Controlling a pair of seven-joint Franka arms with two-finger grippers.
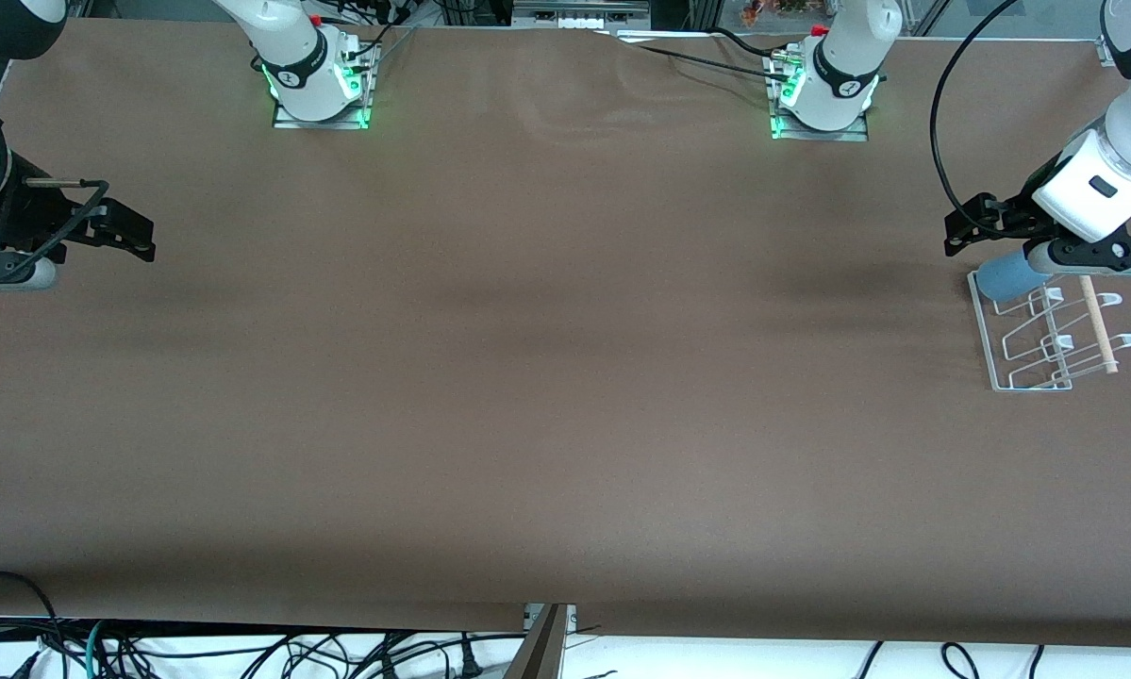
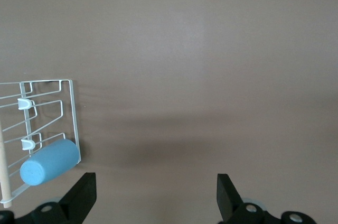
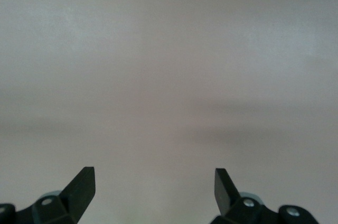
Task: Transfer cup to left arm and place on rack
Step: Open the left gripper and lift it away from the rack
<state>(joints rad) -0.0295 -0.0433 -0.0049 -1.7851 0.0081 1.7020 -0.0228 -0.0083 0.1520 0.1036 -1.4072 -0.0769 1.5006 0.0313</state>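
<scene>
The broad brown tabletop (image 1: 546,377) filled the front view, with cables hanging off its edge nearest the front camera.

The left arm (image 1: 1107,160), white with black joints and a boxy white wrist block, reached in at its own end of the tabletop; its upper links were cut off by the frame edge. Its black open-linkage end effector (image 1: 963,226) hung well above the tabletop beside the rack, spread wide and gripping nothing; the left wrist view showed only the two finger tips (image 2: 82,195).

The right arm's black end effector (image 1: 136,236) waited over the right arm's end of the tabletop, equally wide and empty, with most of that arm out of frame.

The small white wire rack (image 1: 985,330), with a rectangular base frame, upright loops and a light wooden dowel (image 1: 1098,325) along one side, sat at the left arm's end; the wrist block hid its end farthest from the front camera.

The small light-blue matte plastic tumbler, the cup (image 2: 50,161), lay on its side at that same end of the rack, its long axis roughly horizontal. One closed flat end, probably the base, faced the left wrist camera; its mouth was not visible.
</scene>
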